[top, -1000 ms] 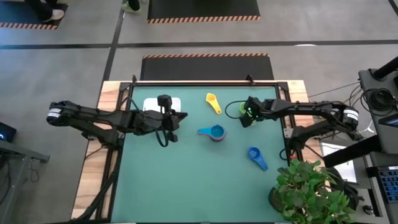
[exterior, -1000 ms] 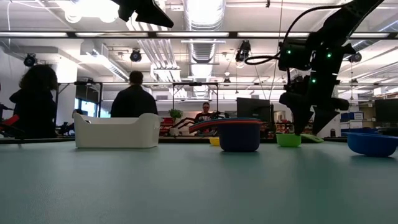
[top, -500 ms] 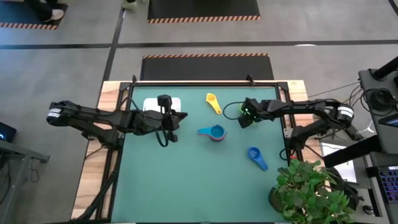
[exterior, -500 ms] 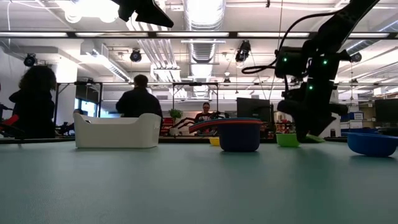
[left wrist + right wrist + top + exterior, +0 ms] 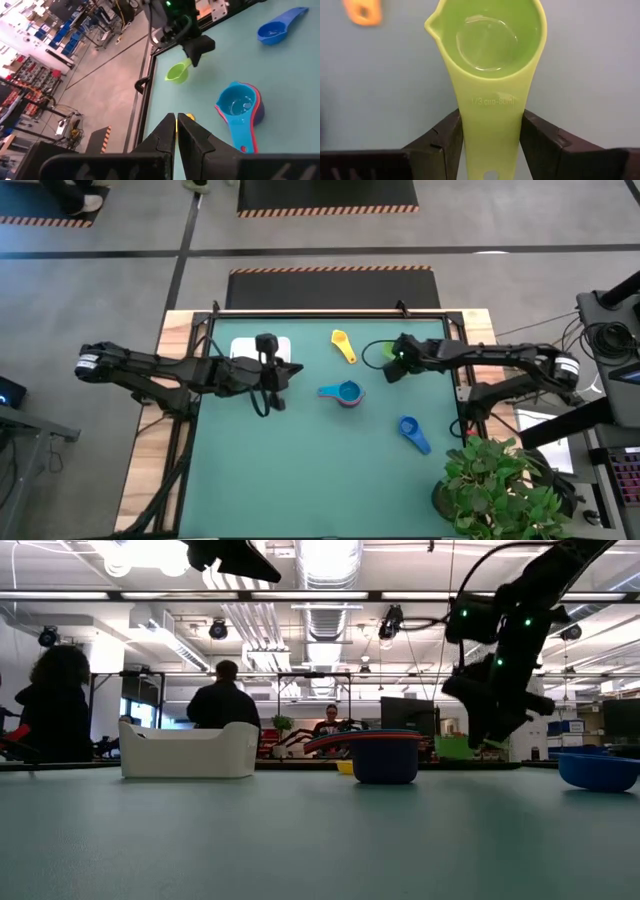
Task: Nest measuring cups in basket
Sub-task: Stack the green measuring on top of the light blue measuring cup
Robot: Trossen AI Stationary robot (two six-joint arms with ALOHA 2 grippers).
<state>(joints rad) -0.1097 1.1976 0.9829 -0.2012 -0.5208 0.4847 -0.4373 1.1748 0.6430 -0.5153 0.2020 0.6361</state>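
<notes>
My right gripper (image 5: 491, 120) is shut on a green measuring cup (image 5: 378, 355), which hangs just above the table at the far right and shows as the green cup (image 5: 455, 747) in the low view. A yellow cup (image 5: 343, 345) lies near the far edge. A light blue cup (image 5: 345, 392) sits nested in a red one at mid-table. A dark blue cup (image 5: 412, 432) lies nearer the front right. The white basket (image 5: 258, 347) stands far left. Beside it, my left gripper (image 5: 176, 131) hovers shut and holds nothing. My right gripper pinches the green cup's flat handle (image 5: 491, 112) by its two long edges, one finger (image 5: 445, 137) on each side. The fingers slant down from the table's right side and run along the handle. The bowl (image 5: 490, 37) juts out beyond the fingertips, mouth up, clear of the table.
A potted plant (image 5: 500, 490) stands at the table's front right corner. People stand in the room beyond the far edge. Bare green mat (image 5: 300, 470) spreads across the front half of the table.
My right gripper has shut on the green cup's handle and risen a little. The cup, which stood on the table a second ago, now hangs clear of it. My left arm has kept still.
</notes>
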